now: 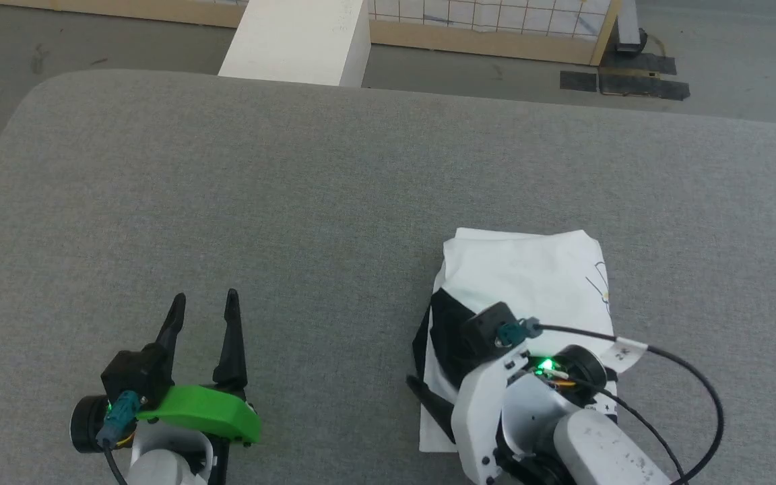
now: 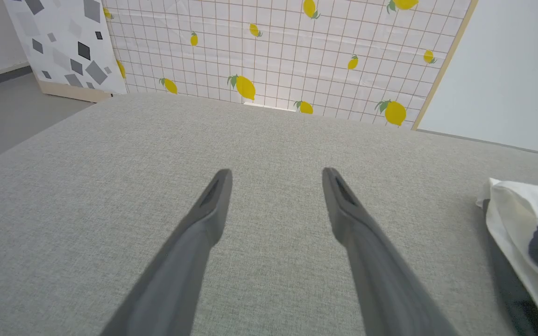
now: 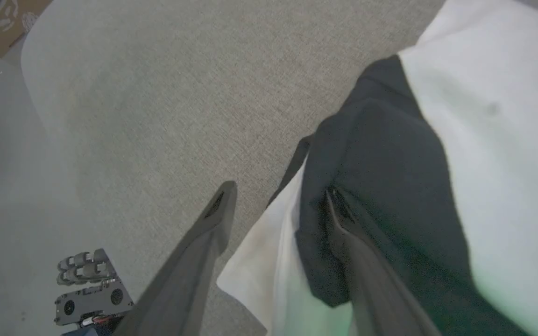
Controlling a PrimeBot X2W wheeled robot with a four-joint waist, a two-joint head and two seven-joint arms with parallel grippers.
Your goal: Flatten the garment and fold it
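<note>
head view, nearest the robot: left gripper (image 1: 205,296) at 7 o'clock, its two dark fingers parted with nothing between them, poised over the grey cloth-covered table (image 1: 294,202). right gripper (image 3: 279,187) at 5 o'clock, angled toward 10 o'clock. its jaws stand apart, released. one finger is over bare table and the other is over the black sleeve (image 3: 381,163). whether that finger touches cannot be told, and no cloth is pinched.

the garment (image 1: 529,276) lies on the table between 4 and 5 o'clock, folded into a compact rectangle. its white body is uppermost and the black sleeve shows along its left edge. its near part is hidden under the right wrist. in the left wrist view its edge sits at 4 o'clock, well apart from the left fingers.

farthest, at 12 o'clock past the table's far edge: a white box (image 1: 300,40) on the grey floor (image 1: 91,40), with a lemon-printed grid panel (image 2: 273,56) behind.
</note>
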